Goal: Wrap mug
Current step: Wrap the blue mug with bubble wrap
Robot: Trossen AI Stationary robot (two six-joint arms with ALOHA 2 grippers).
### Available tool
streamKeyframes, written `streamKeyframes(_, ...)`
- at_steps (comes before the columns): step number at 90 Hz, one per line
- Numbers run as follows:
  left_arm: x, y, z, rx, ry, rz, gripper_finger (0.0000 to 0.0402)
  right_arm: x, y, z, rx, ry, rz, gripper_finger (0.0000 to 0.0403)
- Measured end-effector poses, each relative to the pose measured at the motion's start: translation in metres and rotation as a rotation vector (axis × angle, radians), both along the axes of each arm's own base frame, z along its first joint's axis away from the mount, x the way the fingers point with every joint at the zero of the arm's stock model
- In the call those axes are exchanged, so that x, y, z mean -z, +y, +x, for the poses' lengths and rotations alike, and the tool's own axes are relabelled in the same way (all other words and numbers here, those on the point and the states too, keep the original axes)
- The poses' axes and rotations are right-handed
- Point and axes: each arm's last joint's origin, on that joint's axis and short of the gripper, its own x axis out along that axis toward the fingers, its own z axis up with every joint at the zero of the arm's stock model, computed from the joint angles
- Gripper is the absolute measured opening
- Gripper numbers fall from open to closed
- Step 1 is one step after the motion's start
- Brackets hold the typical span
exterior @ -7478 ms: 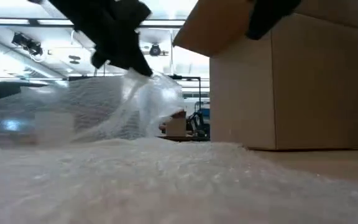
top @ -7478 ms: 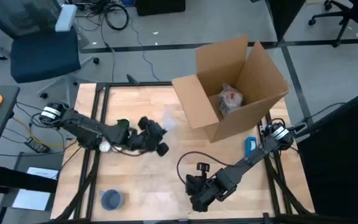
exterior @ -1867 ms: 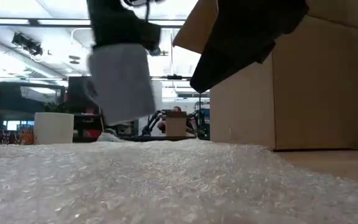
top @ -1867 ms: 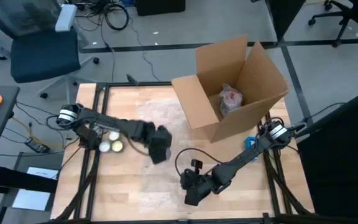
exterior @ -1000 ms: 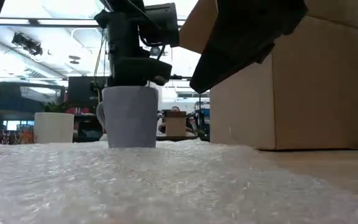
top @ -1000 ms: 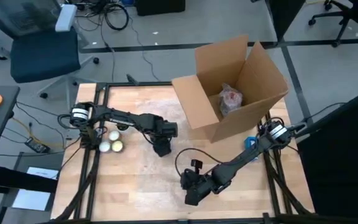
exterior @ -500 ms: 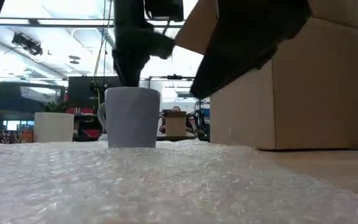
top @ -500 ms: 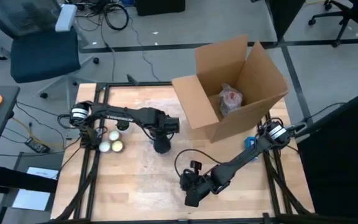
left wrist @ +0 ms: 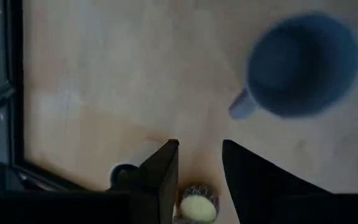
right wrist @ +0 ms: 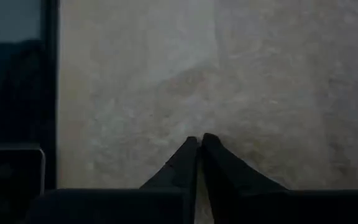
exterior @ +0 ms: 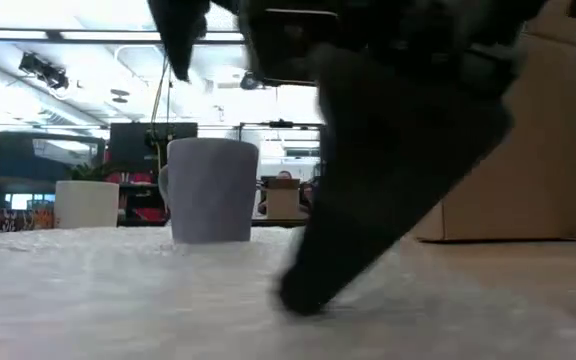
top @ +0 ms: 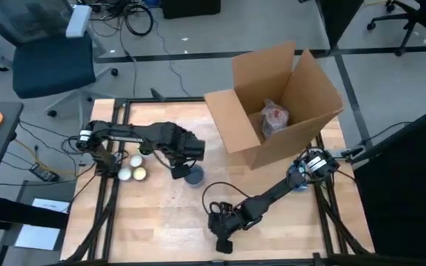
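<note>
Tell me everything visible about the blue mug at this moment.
The blue mug is a matte grey-blue cup, apparently ceramic, with slightly tapering walls and one loop handle. It stands upright, mouth open and apparently empty, on the bubble wrap sheet near the table's middle, in front of the cardboard box. Nothing grips it: the left claw hovers open just beside it, apart from it. The right claw is shut, low on the wrap, well away.
</note>
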Motion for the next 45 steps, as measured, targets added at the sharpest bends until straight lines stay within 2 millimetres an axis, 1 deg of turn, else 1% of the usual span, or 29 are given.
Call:
streamKeyframes(12,-0.001,-0.009,-0.003,0.033,-0.004,0.004,0.0108,-0.006,-0.001,-0.013,0.034,0.091,-0.033,0.0000)
streamKeyframes(22,0.004,-0.013,-0.003,0.046,0.008,0.013,0.0108,-0.009,-0.002,-0.024,0.082,0.177,-0.060,0.0000)
streamKeyframes(32,0.018,-0.013,-0.006,0.048,0.064,0.029,0.0108,-0.008,-0.001,-0.032,0.112,0.239,-0.082,0.0000)
streamKeyframes(45,0.041,-0.012,-0.011,0.085,0.170,0.074,0.0108,-0.007,-0.003,-0.042,0.125,0.319,-0.124,0.0000)
